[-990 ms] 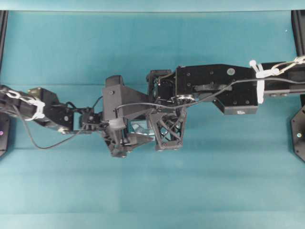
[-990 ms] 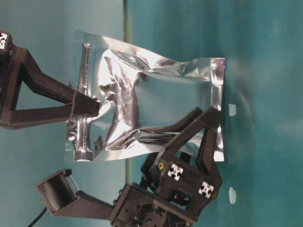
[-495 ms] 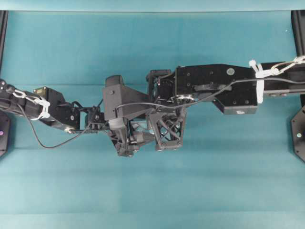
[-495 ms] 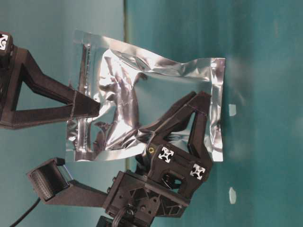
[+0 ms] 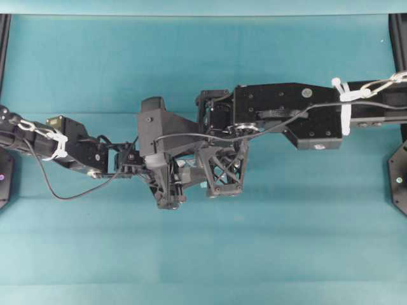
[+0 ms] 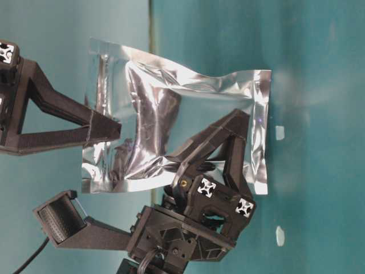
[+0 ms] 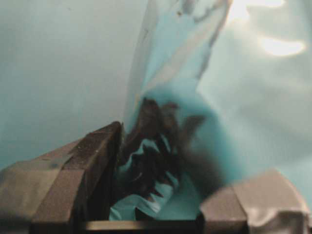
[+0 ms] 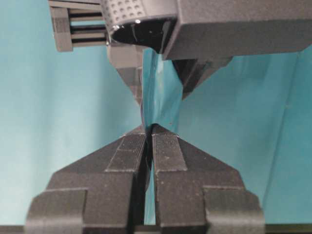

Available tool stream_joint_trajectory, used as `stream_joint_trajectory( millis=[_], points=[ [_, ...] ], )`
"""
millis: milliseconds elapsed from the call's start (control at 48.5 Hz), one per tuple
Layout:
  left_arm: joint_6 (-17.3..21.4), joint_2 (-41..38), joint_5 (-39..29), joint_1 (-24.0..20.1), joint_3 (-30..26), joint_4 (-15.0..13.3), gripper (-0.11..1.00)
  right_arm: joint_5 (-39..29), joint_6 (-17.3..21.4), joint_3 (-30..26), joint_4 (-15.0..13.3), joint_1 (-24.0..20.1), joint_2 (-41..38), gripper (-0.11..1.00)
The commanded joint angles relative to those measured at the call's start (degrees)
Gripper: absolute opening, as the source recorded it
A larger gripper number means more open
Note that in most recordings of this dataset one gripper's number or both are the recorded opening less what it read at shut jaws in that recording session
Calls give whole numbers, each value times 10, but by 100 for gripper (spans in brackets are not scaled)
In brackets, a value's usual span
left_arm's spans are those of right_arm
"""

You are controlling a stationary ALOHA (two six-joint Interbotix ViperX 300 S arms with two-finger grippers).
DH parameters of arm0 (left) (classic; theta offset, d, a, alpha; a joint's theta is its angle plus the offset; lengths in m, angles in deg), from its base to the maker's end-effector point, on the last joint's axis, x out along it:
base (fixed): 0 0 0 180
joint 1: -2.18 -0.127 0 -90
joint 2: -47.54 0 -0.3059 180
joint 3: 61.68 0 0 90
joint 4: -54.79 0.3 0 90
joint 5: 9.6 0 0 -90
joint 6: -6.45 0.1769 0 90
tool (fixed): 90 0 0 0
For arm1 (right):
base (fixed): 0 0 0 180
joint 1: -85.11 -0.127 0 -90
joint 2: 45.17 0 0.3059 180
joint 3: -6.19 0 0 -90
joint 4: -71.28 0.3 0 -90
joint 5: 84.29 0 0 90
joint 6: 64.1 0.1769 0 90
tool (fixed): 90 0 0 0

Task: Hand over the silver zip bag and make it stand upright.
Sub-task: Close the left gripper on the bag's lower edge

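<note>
The silver zip bag (image 6: 171, 114) hangs in the air above the teal table, crinkled and shiny. My right gripper (image 6: 117, 130) is shut on its zip-end edge, and in the right wrist view the pads (image 8: 168, 146) pinch the thin foil (image 8: 163, 97). My left gripper (image 6: 236, 123) straddles the bag's opposite half. In the left wrist view the crumpled foil (image 7: 165, 63) sits between its jaws, which stand partly apart. The left finger (image 7: 97, 161) touches the foil. From overhead the two grippers (image 5: 172, 197) (image 5: 222, 190) meet mid-table and hide most of the bag.
Two tiny white scraps (image 6: 279, 132) (image 6: 279, 235) lie on the teal cloth below the bag. Dark frame posts (image 5: 5, 38) (image 5: 399, 38) stand at the table's far corners, and a loose cable (image 5: 57, 190) loops beside the left arm.
The left gripper has moved in over the bag and its jaws have narrowed round it, creasing the foil's middle. The right gripper has kept its grip without moving.
</note>
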Motion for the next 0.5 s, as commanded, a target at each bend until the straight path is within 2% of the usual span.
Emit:
stream_joint_trajectory(
  millis=[0, 144, 248, 289, 475],
  points=[
    [-1, 3, 0, -2, -3, 0, 33, 2, 2, -4, 3, -4, 6, 2],
    [3, 3, -1, -2, -2, 1, 33, -4, 2, -4, 3, -4, 6, 3],
    [11, 3, -1, -1, -1, 1, 33, -20, 2, -3, 4, -4, 6, 12],
    [14, 3, -3, 0, -1, 0, 33, -26, 3, -3, 4, -4, 6, 18],
    [22, 3, -8, 1, -1, 1, 31, -32, 29, 1, -6, -4, 9, 72]
  ],
)
